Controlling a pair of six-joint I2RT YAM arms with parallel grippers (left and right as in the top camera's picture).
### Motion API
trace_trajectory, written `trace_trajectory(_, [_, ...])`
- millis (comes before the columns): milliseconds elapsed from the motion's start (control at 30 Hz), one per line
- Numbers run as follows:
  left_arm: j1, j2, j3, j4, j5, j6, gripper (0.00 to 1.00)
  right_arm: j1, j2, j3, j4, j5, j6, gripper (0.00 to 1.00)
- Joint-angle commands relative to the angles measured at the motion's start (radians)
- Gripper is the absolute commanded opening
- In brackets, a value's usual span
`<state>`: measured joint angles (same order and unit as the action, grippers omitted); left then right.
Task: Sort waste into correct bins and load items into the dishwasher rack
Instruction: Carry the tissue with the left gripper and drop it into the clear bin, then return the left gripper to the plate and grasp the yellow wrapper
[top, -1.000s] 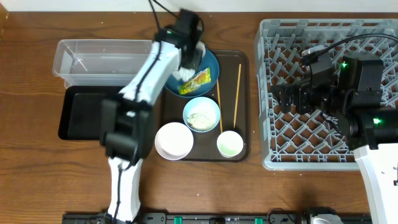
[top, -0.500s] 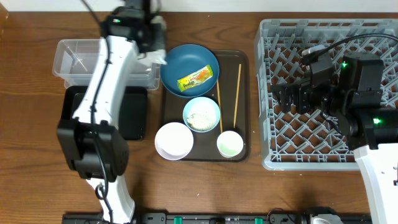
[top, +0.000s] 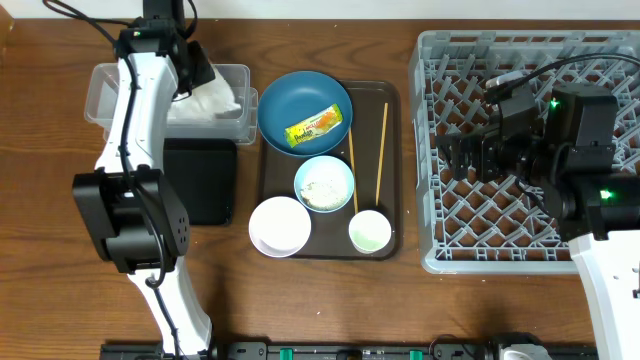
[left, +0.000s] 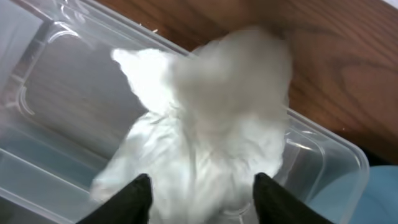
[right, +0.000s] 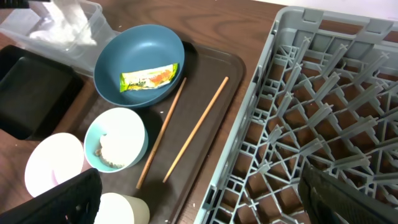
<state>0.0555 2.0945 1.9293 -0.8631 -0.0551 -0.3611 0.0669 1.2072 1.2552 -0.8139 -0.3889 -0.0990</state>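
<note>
Left fingers stand apart over the napkin in the clear tub; right fingers gape.

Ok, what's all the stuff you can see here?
napkin: 1, white, in clear tub
clear tub: 1, see-through, left
black tray: 1, black, beside tub
serving tray: 1, brown, middle
dish: 1, dark blue, serving tray
wrapper: 1, yellow-green, in dish
light blue bowl: 1, blue, serving tray
white bowl: 1, white, serving tray
food scraps: some, whitish, in light blue bowl
cup: 1, white, serving tray
chopsticks: 2, wooden, serving tray
rack: 1, grey, right
table: 1, brown wood, underneath
left claw: 1, black, open over napkin
right claw: 1, black, open over rack
</note>
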Motion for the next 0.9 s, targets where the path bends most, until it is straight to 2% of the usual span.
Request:
trace_trajectory(0, [-0.001,-0.014,0.001,0.000,-0.009,0.018,0.58,0.012,0.002,-0.006,0.002,-0.001,-0.006,0.99])
trace_trajectory(133, [-0.014,-0.064,0.001,-0.003,0.014,0.098,0.63,0.012,0.002,-0.006,0.002,-0.001,-0.006,0.99])
trace_trajectory(333, [-0.100,-0.139,0.001,-0.026,0.239,0.363,0.64,0.012,0.002,-0.006,0.003,-0.001,-0.006,0.99])
trace_trajectory(533, [-0.238,-0.091,-0.003,-0.050,0.253,0.575,0.69,0.012,0.002,-0.006,0.002,-0.001,-0.006,0.99])
trace_trajectory(867, [-0.332,0.100,-0.004,-0.048,0.246,0.692,0.70,0.012,0.002,-0.006,0.002,0.000,-0.007,0.99])
